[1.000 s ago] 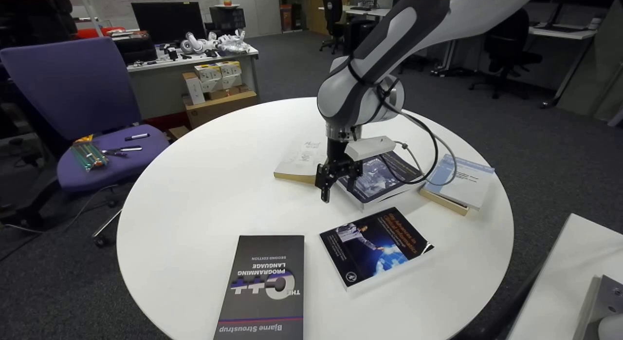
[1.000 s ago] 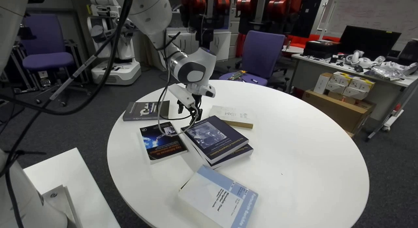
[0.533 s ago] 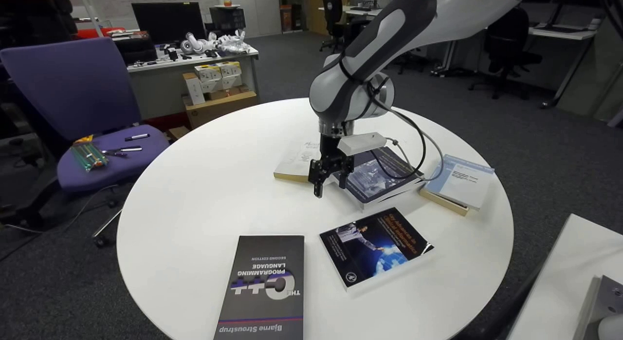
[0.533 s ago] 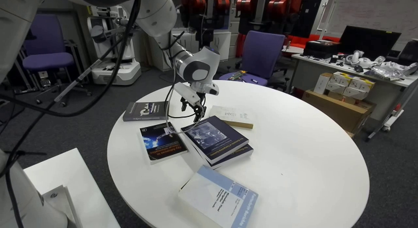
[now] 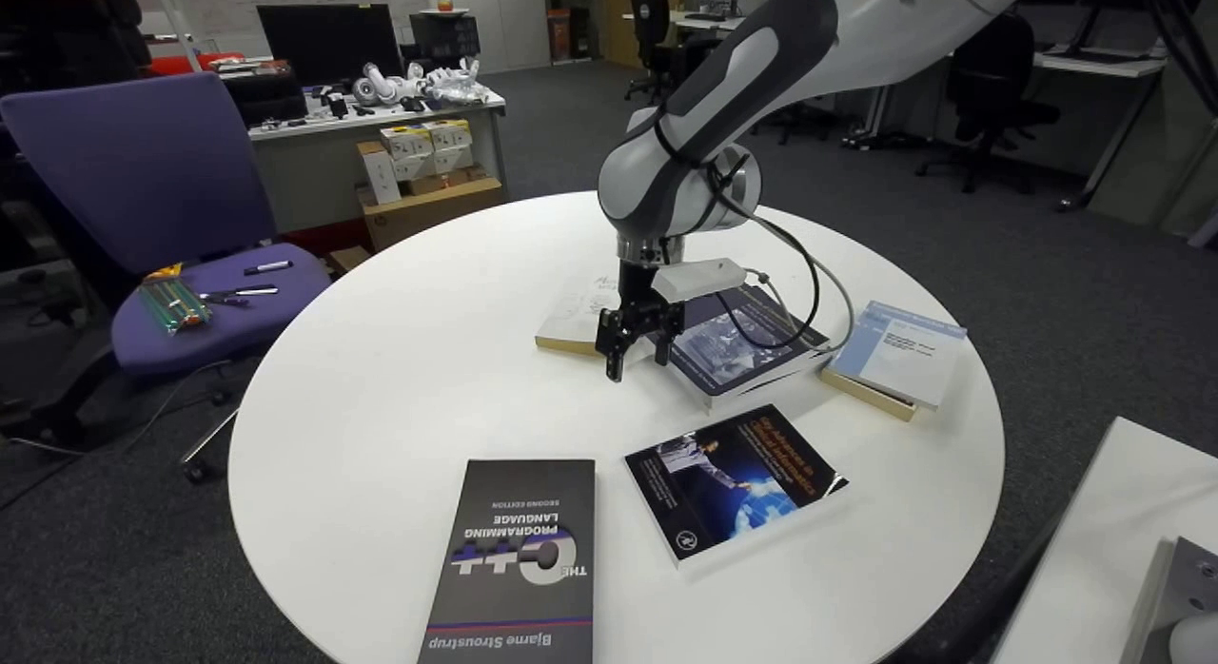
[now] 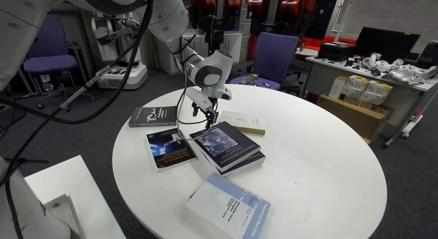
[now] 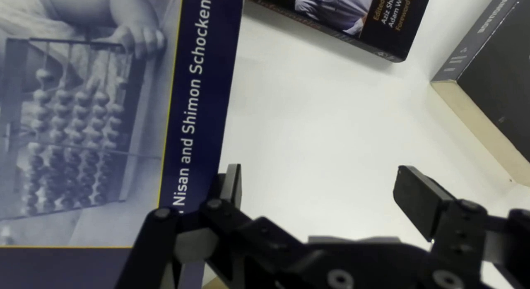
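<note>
Matt gripper point(image 7: 319, 177), metallic wrist collar point(image 5: 638, 251), smooth paper-covered abacus book point(image 7: 103, 115), smooth tabletop point(image 5: 409, 369), cloth chair point(image 5: 152, 184), rough carpet point(image 5: 561, 126)

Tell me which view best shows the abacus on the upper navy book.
The wrist view: there the abacus is large, its beads distinct. In both exterior views the upper navy book looks small, the beads too tiny to distinguish.

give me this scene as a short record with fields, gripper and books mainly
Gripper: open, pointing down, holding nothing
Nearest thing: abacus-cover book, contact unclear
Beneath that: second dark blue book
Other books: C++ book, clinical informatics book, pale book, blue-and-white book stacked on another book
Surface: round white table
Nearby: purple chair
</note>
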`<state>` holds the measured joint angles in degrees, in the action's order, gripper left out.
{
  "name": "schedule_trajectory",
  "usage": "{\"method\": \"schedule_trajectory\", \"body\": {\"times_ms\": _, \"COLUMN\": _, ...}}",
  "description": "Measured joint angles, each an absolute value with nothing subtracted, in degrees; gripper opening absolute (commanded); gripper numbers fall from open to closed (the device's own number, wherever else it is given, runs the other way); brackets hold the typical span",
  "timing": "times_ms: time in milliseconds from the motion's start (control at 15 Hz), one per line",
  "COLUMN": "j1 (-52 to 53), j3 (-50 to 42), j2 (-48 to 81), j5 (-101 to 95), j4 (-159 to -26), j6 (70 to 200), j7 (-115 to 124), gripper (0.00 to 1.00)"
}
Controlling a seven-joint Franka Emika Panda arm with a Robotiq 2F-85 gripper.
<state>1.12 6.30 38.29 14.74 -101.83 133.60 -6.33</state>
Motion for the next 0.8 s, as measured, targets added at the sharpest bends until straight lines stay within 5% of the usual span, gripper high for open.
{"method": "schedule_trajectory", "body": {"times_ms": 800, "j1": -1.0, "j3": 6.3, "j2": 38.9, "j5": 16.2, "j4": -101.6, "j6": 137.4, "j7": -4.7, "gripper": 1.0}}
